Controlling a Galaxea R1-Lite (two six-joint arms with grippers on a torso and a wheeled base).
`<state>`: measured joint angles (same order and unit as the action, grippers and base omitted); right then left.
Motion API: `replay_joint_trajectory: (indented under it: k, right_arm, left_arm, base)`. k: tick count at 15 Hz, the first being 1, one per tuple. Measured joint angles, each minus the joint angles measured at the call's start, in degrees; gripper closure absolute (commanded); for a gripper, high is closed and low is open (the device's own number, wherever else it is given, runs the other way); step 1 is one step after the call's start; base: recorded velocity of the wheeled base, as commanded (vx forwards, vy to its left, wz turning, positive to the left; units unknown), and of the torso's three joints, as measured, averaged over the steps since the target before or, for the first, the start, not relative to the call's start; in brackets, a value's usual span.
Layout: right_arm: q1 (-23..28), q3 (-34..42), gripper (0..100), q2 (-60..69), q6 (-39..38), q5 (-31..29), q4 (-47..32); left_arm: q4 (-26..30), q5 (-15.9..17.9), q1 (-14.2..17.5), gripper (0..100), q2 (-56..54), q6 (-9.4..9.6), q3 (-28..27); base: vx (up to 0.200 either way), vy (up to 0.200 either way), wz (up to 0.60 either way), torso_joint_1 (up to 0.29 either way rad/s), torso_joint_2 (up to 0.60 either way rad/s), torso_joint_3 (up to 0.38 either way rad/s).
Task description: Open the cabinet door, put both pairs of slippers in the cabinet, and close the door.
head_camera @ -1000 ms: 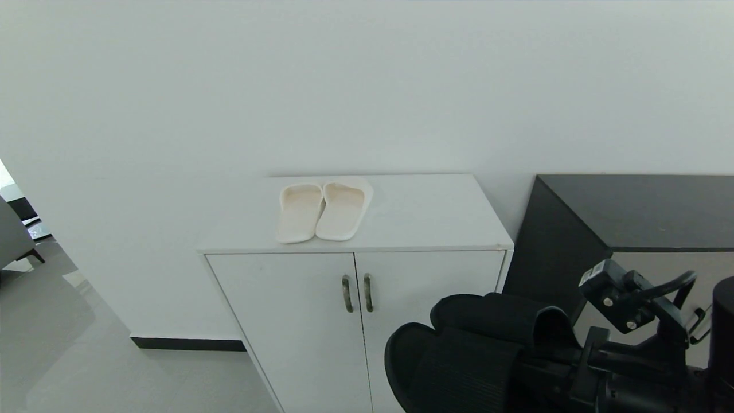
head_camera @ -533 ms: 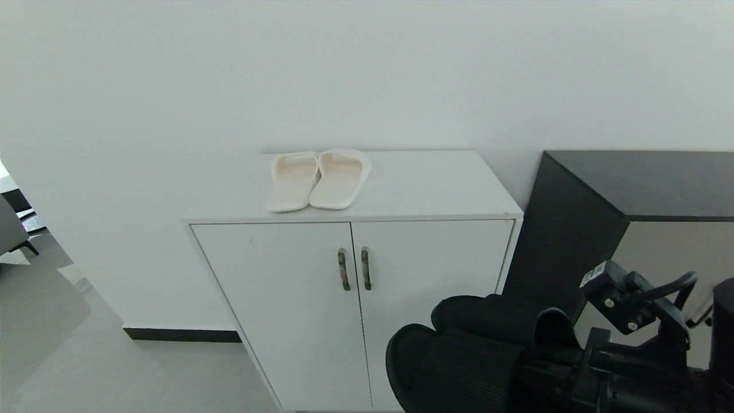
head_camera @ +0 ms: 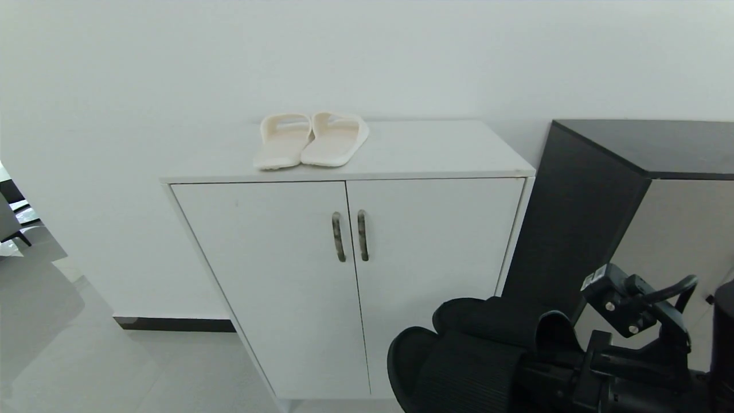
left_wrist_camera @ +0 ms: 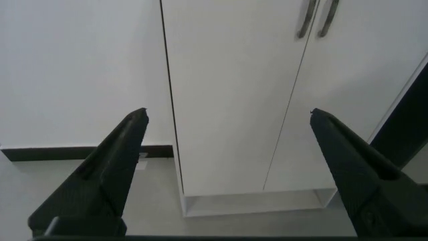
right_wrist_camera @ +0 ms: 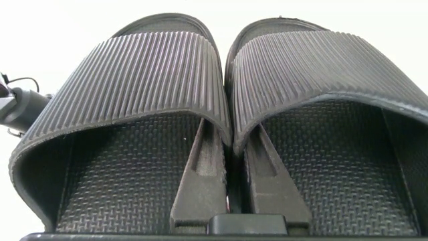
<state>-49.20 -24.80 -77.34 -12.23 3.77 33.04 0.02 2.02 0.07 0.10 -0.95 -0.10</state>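
My left claw [left_wrist_camera: 227, 117] hangs before the lower part of the cabinet [head_camera: 275, 275], its tapered black fingers spread wide with nothing between them. The cabinet is smooth, white and boxy, both doors shut, with slim metal handles [head_camera: 338, 236] side by side at the middle. The cream slippers [head_camera: 312, 140], smooth and moulded, lie on its top, left of centre. At near right, my right claw [right_wrist_camera: 233, 184] is clamped on the black slippers [head_camera: 476, 355], which have ribbed straps and pebbled footbeds. One finger sits inside each, pinching their touching inner walls.

Bright, even light, perhaps from overhead, soft grey shadow on wall [head_camera: 367, 57] beside cabinet [head_camera: 436, 258]
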Motion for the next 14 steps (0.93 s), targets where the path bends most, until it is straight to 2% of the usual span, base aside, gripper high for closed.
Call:
replay_joint_trajectory:
  k: [10,14]
  right_arm:
    - [0.0,0.2,100,-0.1,0.0,0.0,0.0]
    - [0.0,0.2,100,-0.2,0.0,0.0,0.0]
  left_arm:
    - [0.0,0.0,0.0,0,0.0,0.0,0.0]
    - [0.0,0.0,0.0,0,0.0,0.06,0.0]
  base:
    - [0.0,0.0,0.0,-0.154,0.46,0.303]
    - [0.0,0.0,0.0,-0.044,0.16,0.107]
